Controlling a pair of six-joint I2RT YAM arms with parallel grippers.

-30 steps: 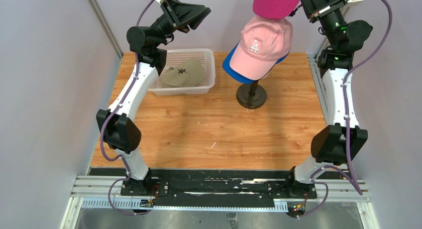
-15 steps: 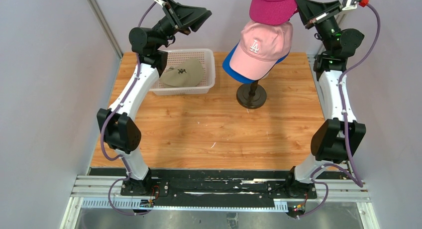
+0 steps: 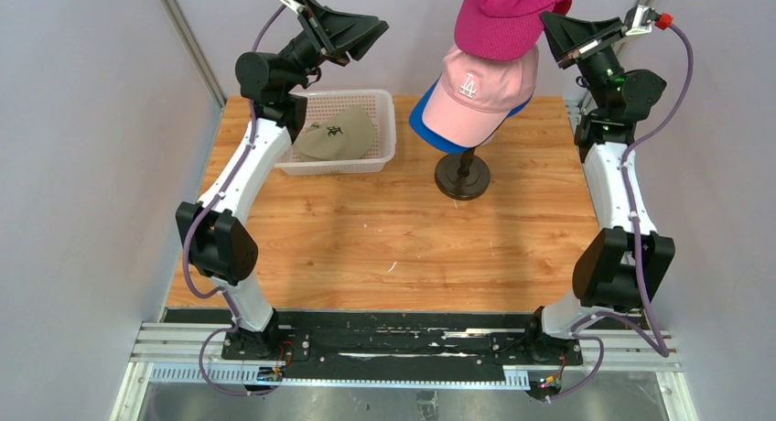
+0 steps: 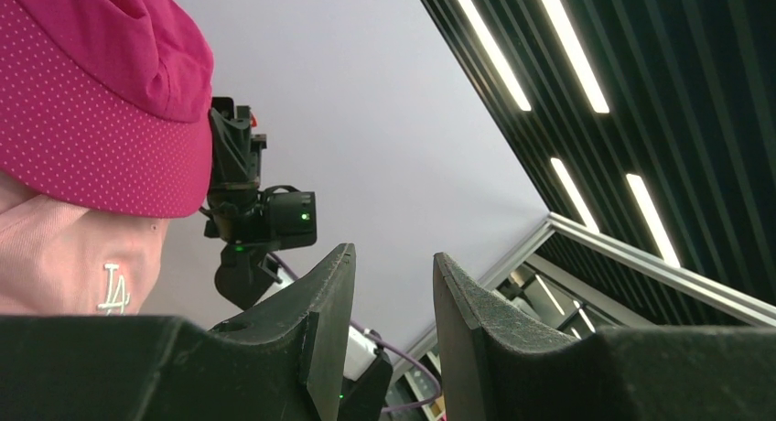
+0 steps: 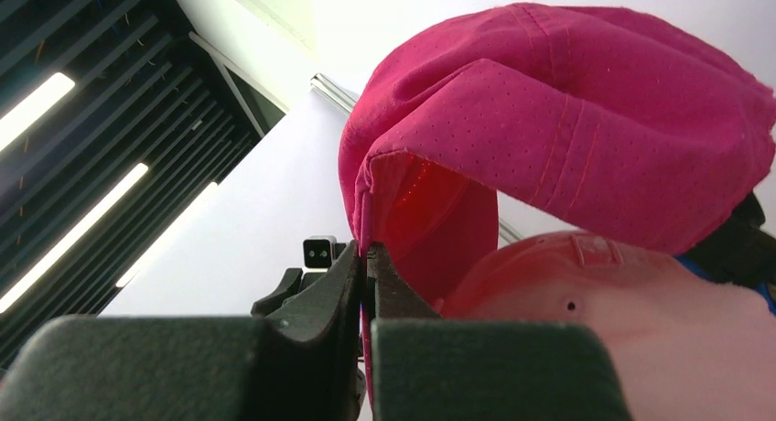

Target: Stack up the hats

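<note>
The right hand [image 5: 367, 256] is clenched on the rim of the magenta cap [image 3: 503, 18], holding it over the pink cap [image 3: 485, 91]; whether they touch is unclear. The left hand [image 4: 393, 275] is half released, grasping nothing. The magenta cap's top is cut off. On the desk [image 3: 366, 247], the basket [image 3: 384, 119] holds the khaki cap [image 3: 339, 135]. The blue cap [image 3: 423, 119] sits under the pink cap.

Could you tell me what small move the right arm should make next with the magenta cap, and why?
Probably lower the magenta cap straight down onto the pink cap. The right gripper is shut on its edge, and the cap hangs crumpled above the pink crown rather than fitted over it, so releasing now would likely leave it askew.
</note>
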